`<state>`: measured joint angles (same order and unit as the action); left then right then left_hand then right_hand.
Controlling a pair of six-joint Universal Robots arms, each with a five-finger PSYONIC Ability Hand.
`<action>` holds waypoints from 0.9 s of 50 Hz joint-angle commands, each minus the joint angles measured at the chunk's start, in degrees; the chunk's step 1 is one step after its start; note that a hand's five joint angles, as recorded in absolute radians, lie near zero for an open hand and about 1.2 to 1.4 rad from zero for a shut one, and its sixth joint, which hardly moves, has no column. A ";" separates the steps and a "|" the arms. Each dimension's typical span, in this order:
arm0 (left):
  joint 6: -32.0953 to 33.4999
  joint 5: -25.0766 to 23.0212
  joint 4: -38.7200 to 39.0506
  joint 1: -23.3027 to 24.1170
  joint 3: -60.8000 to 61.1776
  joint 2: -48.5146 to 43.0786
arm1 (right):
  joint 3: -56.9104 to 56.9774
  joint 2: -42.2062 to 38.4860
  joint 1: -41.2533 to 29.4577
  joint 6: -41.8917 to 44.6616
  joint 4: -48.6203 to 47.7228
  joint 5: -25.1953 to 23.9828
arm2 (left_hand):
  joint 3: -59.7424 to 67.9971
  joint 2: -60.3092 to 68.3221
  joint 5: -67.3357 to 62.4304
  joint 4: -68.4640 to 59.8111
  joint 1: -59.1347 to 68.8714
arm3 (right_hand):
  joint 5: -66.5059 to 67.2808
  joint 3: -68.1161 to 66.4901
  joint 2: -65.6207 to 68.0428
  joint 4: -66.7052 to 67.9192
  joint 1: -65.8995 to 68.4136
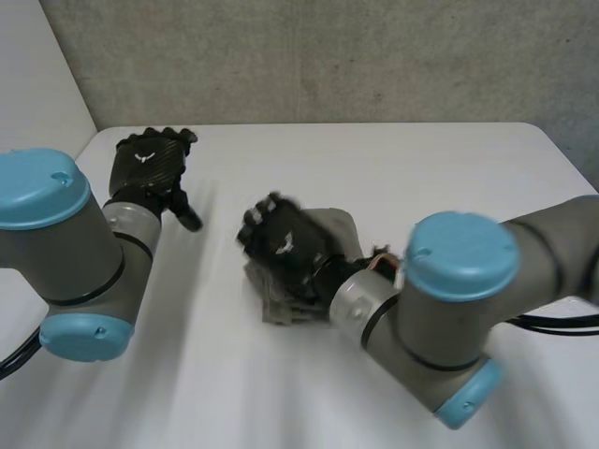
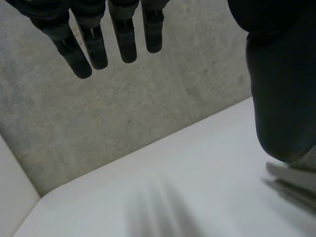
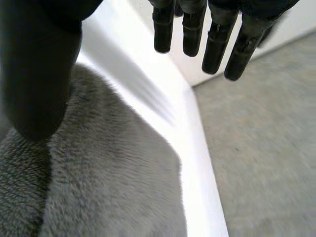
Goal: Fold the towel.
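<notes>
Now | left robot hand [image 1: 148, 166] outstretched | right robot hand [image 1: 281, 245] apparently above towel [image 1: 339, 227]

Table [image 1: 393, 168]: white, smooth top with rounded corners, set against a grey wall [image 1: 309, 56].
Item lying on it: one grey towel [image 1: 343, 227], plush, folded into a small layered bundle, under the palm of the right hand [image 1: 281, 245] and well apart from the left hand [image 1: 150, 164].

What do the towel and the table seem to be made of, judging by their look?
The towel looks like soft grey plush cloth, perhaps microfibre or fleece: a short fuzzy pile covers its surface. The table looks like a hard, smooth white top, perhaps laminate or painted board: the surface is even, with no grain or weave.
</notes>
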<state>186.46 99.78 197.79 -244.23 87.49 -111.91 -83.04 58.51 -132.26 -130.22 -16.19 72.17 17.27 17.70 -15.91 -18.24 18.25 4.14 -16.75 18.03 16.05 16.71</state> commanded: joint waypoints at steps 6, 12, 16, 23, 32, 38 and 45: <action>-9.88 -1.78 0.40 5.77 -5.39 -4.88 | -4.76 9.69 15.96 -37.97 6.07 1.22 | -2.85 -3.28 11.49 3.82 -3.83 | -4.14 6.75 -8.03 -6.05 -6.71; -9.80 -4.33 -0.12 10.34 -8.38 -12.08 | -3.36 8.02 19.59 -41.34 8.45 0.78 | -2.69 -3.12 11.32 3.65 -3.66 | -4.14 6.75 -8.03 -6.05 -6.71; -9.71 -4.33 -0.39 11.40 -9.09 -15.51 | -0.03 1.63 20.03 -41.51 9.24 1.39 | -2.68 -3.11 11.32 3.65 -3.66 | -4.14 6.75 -8.03 -6.05 -6.71; -8.66 -4.16 -1.18 12.20 -9.36 -19.48 | 5.86 -7.34 19.50 -41.60 14.07 1.30 | -2.52 -2.95 11.15 3.48 -3.49 | -4.14 6.75 -8.03 -6.05 -6.71; -4.44 -3.98 -1.97 11.93 -9.44 -17.90 | 9.74 -10.17 19.41 -41.95 18.12 0.95 | -2.52 -2.95 11.15 3.48 -3.49 | -4.14 6.75 -8.03 -6.05 -6.71; -4.26 -3.98 -3.81 11.58 -8.74 -13.17 | 9.13 -3.53 19.58 -42.04 18.12 1.30 | -2.68 -3.11 11.32 3.65 -3.66 | -4.14 6.75 -8.03 -6.05 -6.71; -4.44 -3.98 -7.07 10.70 -8.74 -6.12 | 7.54 8.37 20.46 -42.83 17.77 2.53 | -3.02 -3.45 11.66 3.99 -4.00 | -4.14 6.75 -8.03 -6.05 -6.71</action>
<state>182.29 95.81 193.41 -232.81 78.72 -123.84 -74.17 57.13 -112.45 -172.34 1.94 73.66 17.28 17.72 -16.05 -18.24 18.25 3.65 -14.53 14.97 14.69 13.01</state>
